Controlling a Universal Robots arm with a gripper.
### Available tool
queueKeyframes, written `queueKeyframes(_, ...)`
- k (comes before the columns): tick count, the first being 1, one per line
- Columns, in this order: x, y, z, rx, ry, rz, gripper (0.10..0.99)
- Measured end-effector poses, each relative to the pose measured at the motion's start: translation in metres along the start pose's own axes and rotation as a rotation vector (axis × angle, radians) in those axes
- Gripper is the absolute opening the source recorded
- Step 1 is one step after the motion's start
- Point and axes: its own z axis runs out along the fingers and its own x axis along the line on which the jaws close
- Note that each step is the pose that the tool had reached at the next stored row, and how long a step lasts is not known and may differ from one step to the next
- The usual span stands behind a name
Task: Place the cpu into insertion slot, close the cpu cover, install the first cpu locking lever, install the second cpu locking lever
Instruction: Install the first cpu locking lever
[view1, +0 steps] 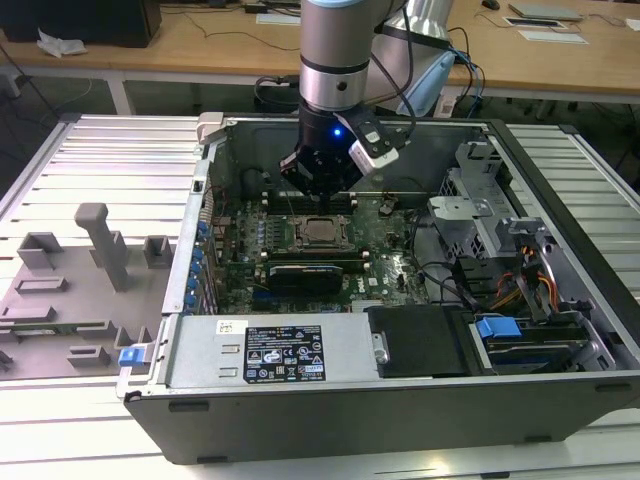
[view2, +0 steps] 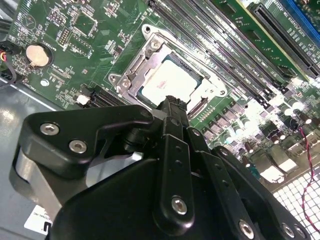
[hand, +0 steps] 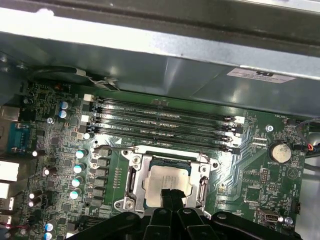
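An open computer case (view1: 300, 350) lies on the slatted worktop (view1: 90, 160), with the green motherboard (hand: 250, 170) flat beneath the end effector (hand: 172, 196). Four long memory slots (hand: 160, 125) run just beyond its tip. Directly under the tip, the silvery cpu cover (hand: 131, 175) frames the cpu (hand: 157, 180), which sits in the insertion slot (view1: 322, 232). The cpu is square and lies flat, pale metal top upward. The fingers are clenched together, holding nothing.

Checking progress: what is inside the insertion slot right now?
The cpu lies in the insertion slot, its silvery top showing through the window of the cpu cover. The gripper hides one edge of it; the contacts underneath are covered.
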Motion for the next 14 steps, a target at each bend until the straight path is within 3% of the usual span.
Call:
queueKeyframes(5, 0.018, 0.0045, -0.0003, 0.0, -0.001, 0.0, 0.106)
queueKeyframes(7, 0.0311, 0.008, -0.0005, 0.0, -0.0021, 0.0, 0.106)
queueKeyframes(9, 0.0375, 0.0097, -0.0006, 0.0, -0.0026, 0.0, 0.106)
queueKeyframes(11, 0.0526, 0.0135, -0.0008, 0.001, -0.0041, 0.0, 0.106)
queueKeyframes(14, 0.0646, 0.0159, -0.001, 0.001, -0.0061, 0.0, 0.106)
